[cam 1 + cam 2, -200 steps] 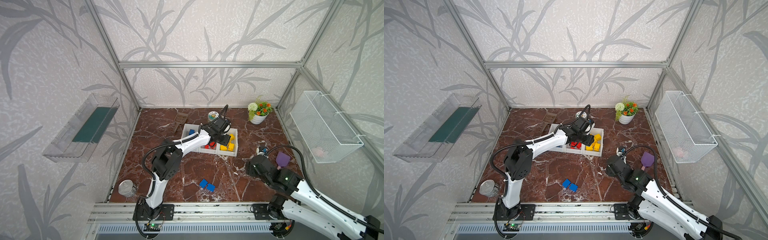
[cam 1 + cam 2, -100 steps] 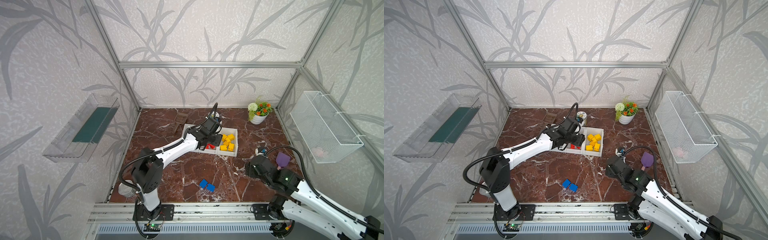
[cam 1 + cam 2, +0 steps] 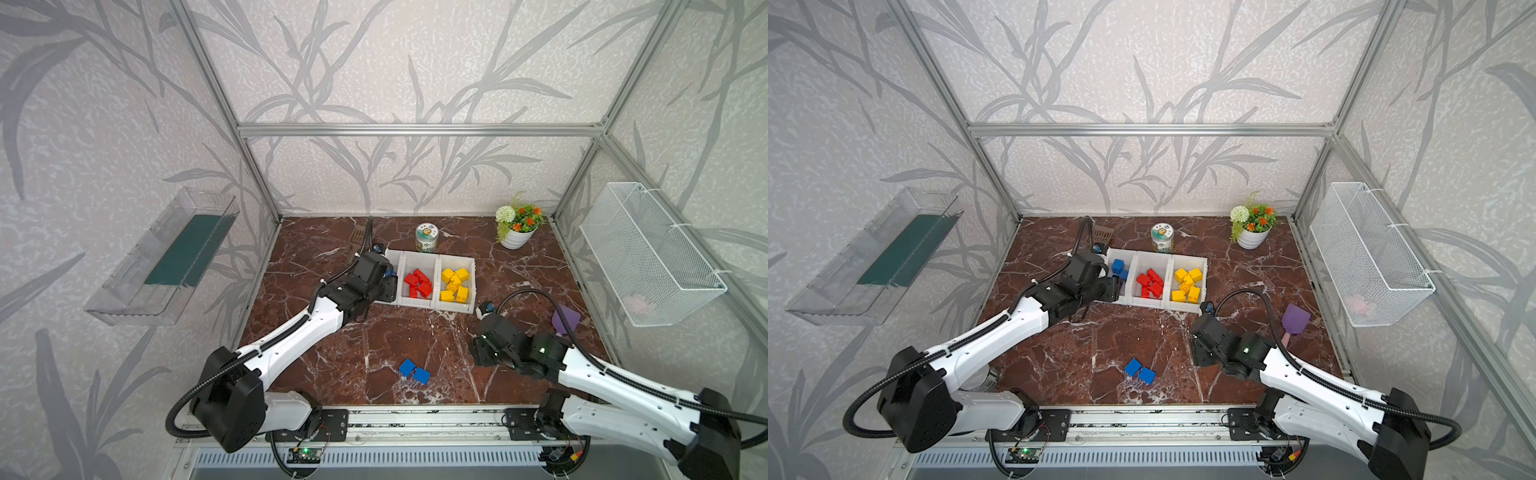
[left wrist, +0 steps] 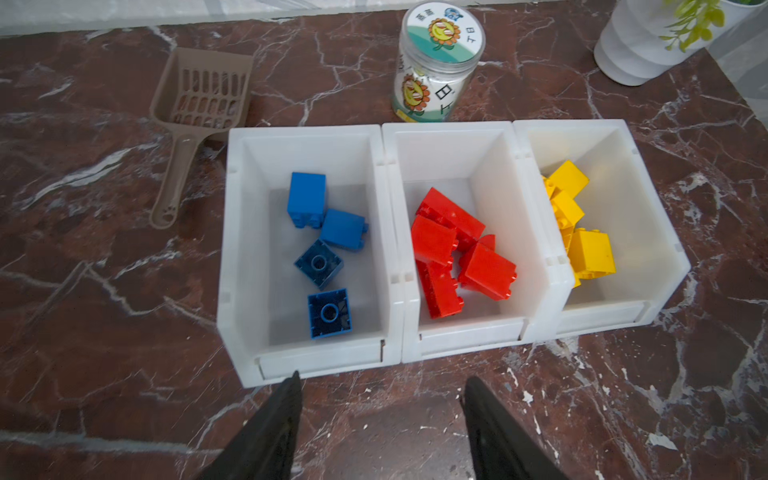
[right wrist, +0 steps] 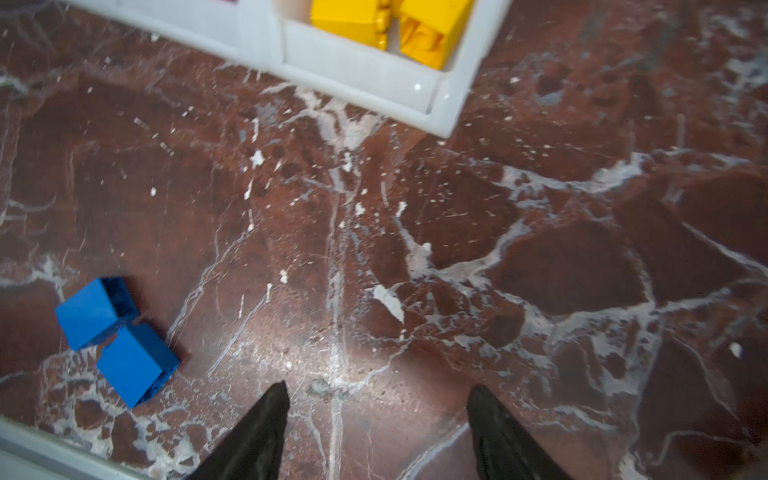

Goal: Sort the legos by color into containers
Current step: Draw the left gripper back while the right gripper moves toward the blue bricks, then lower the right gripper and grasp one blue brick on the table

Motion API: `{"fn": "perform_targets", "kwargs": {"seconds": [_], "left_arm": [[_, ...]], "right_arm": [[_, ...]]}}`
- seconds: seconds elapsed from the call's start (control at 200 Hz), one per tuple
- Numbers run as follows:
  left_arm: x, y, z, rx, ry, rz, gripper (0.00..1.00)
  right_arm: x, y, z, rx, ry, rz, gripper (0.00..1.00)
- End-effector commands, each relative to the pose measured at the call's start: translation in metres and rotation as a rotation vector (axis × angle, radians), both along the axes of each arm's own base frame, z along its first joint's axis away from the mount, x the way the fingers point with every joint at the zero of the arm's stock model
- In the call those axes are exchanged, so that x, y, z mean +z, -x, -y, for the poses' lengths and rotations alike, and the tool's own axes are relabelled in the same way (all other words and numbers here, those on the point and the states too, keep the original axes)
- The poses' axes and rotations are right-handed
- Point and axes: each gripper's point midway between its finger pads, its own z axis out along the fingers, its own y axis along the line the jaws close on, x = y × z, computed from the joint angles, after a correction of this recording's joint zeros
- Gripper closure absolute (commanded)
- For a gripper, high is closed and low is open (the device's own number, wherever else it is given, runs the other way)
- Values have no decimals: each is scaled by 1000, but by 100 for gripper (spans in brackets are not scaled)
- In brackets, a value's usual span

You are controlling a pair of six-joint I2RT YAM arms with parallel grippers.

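Bins stand in a row toward the table's back edge, mid-width. Blue bricks fill the bin nearest the left edge, red bricks the middle, yellow bricks the right. Loose blue pair lies touching, near the front edge. Left gripper: jaws well apart, empty, just before the blue bin's front wall. Right gripper: jaws well apart, empty, over bare table.

Before you, the bins sit mid-table: jar just behind them, scoop behind to their left, plant behind to their right. Bricks lie in all three bins; two loose bricks lie well in front.
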Motion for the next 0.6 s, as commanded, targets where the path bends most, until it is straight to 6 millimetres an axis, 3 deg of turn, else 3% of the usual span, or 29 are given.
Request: {"fn": "perform_targets", "kwargs": {"seconds": [0.0, 0.22, 0.455, 0.595], "left_arm": [[6, 6, -20, 80, 18, 37, 35], [-7, 31, -46, 156, 23, 18, 34], [-20, 55, -68, 237, 66, 20, 34], [-19, 61, -77, 265, 74, 42, 34]], "right_arm": [[9, 5, -38, 196, -15, 37, 31], [-5, 31, -81, 421, -15, 5, 31], [-10, 42, -112, 562, -13, -24, 31], [-20, 48, -130, 614, 5, -61, 31]]}}
